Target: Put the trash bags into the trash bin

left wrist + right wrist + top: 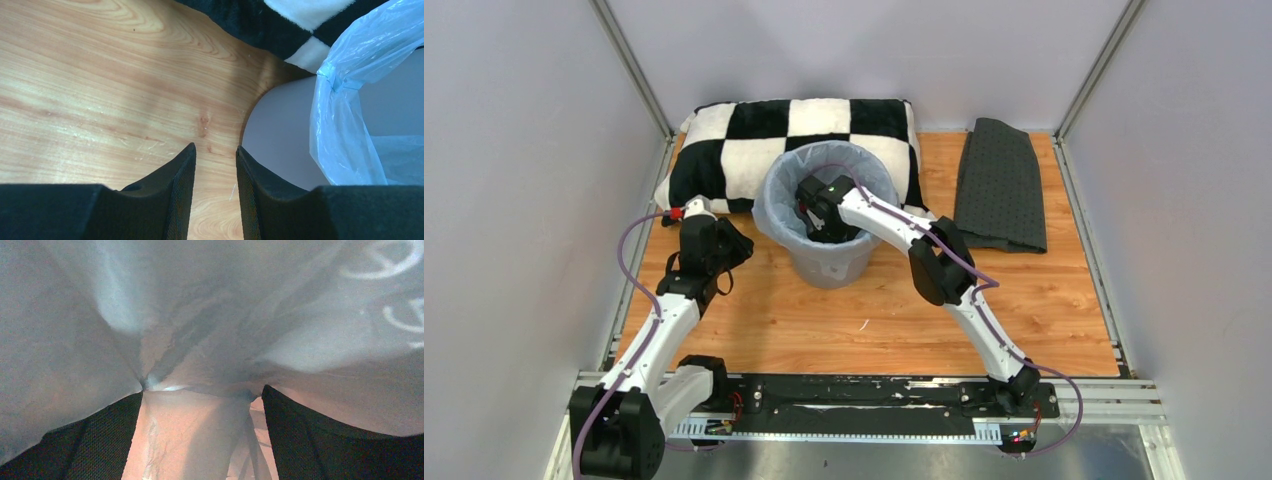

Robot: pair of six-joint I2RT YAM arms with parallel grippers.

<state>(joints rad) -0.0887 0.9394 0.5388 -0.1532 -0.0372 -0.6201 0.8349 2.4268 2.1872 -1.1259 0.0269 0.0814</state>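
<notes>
The grey trash bin (829, 265) stands upright at the middle back of the wooden table. The pale blue-grey trash bag (786, 180) lines it, its edge folded over the rim. My right gripper (819, 225) reaches down inside the bin. In the right wrist view it (201, 392) is open, its fingertips pressed against bag plastic (200, 315) with white lettering at top right. My left gripper (739, 245) hovers just left of the bin. It (216, 150) is open and empty over bare wood, with the bin wall (280, 135) and hanging bag edge (345, 125) to its right.
A black-and-white checkered pillow (754, 130) lies behind the bin against the back wall and shows in the left wrist view (280, 25). A dark grey textured mat (999, 185) lies at the back right. Walls enclose the table on three sides.
</notes>
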